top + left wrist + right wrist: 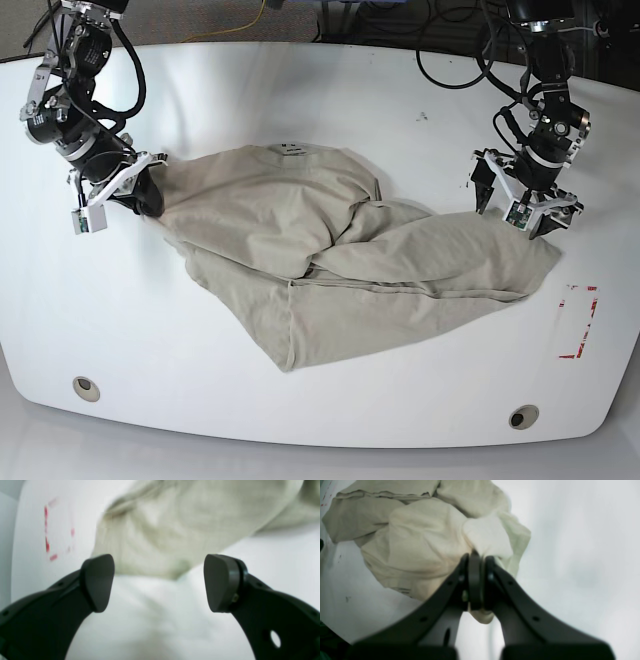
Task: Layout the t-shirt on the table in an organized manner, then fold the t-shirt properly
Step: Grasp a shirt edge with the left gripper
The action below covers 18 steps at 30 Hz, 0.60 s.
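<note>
The khaki t-shirt (350,260) lies crumpled and partly folded over itself in the middle of the white table (300,100), collar toward the far edge. At the shirt's left end my right gripper (148,196) is shut on a bunched edge of fabric; in the right wrist view the fingers (475,560) pinch the t-shirt (420,542). My left gripper (522,208) stands open at the shirt's right end, just beyond its far edge. The left wrist view shows its jaws (158,582) wide apart with nothing between them and the t-shirt (175,525) just ahead.
A red tape rectangle (578,322) marks the table at the right, also in the left wrist view as red tape (47,530). Two grommet holes (86,388) (518,417) sit near the front edge. Cables (450,60) trail over the far edge.
</note>
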Motion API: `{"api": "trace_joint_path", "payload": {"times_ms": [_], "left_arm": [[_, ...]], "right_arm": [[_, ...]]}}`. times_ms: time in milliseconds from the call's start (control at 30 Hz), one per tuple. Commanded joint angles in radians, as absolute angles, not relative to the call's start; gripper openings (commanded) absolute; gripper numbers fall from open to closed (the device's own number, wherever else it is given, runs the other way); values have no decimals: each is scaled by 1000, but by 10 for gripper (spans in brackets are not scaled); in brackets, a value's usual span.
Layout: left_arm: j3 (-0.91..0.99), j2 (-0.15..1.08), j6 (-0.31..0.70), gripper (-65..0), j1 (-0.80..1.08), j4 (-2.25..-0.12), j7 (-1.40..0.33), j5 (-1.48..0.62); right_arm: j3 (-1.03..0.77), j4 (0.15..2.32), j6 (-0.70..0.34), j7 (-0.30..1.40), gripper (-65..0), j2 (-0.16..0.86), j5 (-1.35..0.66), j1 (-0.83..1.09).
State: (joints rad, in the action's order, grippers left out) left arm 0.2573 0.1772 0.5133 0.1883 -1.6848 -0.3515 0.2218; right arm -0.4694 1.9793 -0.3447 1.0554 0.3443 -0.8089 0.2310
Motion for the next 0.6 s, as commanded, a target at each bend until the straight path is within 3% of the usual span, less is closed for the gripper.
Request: {"api": "trace_joint_path", "payload": {"times_ms": [0, 567], "left_arm": [[259, 185, 504, -119, 174, -1673, -331, 214], [197, 231, 504, -119, 173, -1569, -326, 214]], "right_arm": [[-473, 1994, -351, 1030, -650, 358, -819, 222], [-473, 1994, -351, 1030, -650, 338, -819, 223]]}}
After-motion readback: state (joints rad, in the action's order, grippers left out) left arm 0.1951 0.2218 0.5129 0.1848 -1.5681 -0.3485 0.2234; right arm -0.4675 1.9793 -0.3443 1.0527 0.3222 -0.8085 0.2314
